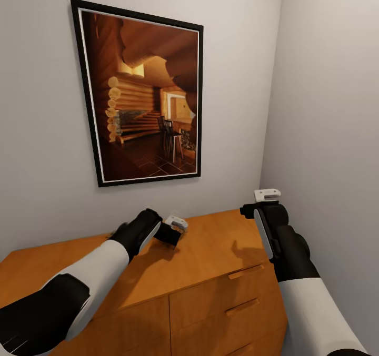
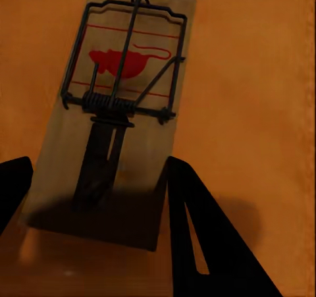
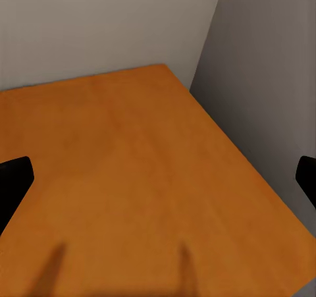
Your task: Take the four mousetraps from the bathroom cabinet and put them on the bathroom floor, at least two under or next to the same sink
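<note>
Wooden and pale-tan in the left wrist view, a mousetrap (image 2: 115,112) lies flat on the orange-brown top of the cabinet (image 1: 221,245), its black wire bar and coiled spring across a red mouse print. The near end of its board sits between the two black fingers (image 2: 197,231) of the left gripper (image 2: 92,198), which stand spread on either side of it; whether they press the board's edges I cannot tell, though one finger lies close against its long edge. In the head view the same trap shows as a small dark piece (image 1: 169,234) just past the left gripper (image 1: 171,229), at about 1 o'clock from the middle of the cabinet top and near the back wall.

Over the cabinet's far corner, at roughly 2 o'clock, hangs the right gripper (image 1: 263,203), above the wood and well apart from the trap. In the right wrist view its fingers (image 3: 13,178) sit at the two edges of the picture, wide apart, with nothing between them but bare cabinet top (image 3: 131,172).

Drawers with wooden bar handles (image 1: 246,272) face the robot below the top. On the grey wall behind hangs a black-framed picture (image 1: 142,98) of a log-cabin interior, at 12 o'clock above the trap.
</note>
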Motion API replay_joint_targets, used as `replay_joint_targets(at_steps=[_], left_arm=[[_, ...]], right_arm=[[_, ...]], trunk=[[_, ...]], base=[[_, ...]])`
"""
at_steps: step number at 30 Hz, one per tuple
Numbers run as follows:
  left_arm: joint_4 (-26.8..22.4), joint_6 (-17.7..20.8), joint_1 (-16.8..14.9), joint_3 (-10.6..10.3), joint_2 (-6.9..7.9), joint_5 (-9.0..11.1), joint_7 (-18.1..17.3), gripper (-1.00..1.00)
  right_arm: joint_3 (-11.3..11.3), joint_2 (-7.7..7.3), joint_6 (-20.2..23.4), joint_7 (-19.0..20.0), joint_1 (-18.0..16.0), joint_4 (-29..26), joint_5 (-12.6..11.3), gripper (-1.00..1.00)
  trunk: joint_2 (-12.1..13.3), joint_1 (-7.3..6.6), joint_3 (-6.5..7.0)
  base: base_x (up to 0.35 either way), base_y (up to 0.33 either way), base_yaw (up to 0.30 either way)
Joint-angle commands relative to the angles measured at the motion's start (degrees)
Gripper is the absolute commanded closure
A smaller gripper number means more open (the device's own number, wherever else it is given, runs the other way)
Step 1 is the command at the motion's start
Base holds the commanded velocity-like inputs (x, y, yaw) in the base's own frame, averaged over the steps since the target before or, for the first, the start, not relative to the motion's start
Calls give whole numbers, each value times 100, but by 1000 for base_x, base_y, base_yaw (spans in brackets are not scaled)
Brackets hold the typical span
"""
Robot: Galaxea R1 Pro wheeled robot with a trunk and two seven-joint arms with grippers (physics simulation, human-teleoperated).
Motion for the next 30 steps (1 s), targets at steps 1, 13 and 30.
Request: replay_joint_targets(at_steps=[1,13,30], left_arm=[[-120,95,-5,-33,7,10,5,100],[-1612,1396,-5,-36,35,-13,18,100],[-1672,1468,-5,21,133,-11,30,100]], right_arm=[[5,1,32,20,-5,-7,49,-100],[4,1,32,20,-5,-74,49,-100],[14,9,32,12,-5,-108,48,-100]], trunk=[[-4,0,-8],[-4,0,-8],[-4,0,-8]], base=[[0,0,0],[0,0,0],[0,0,0]])
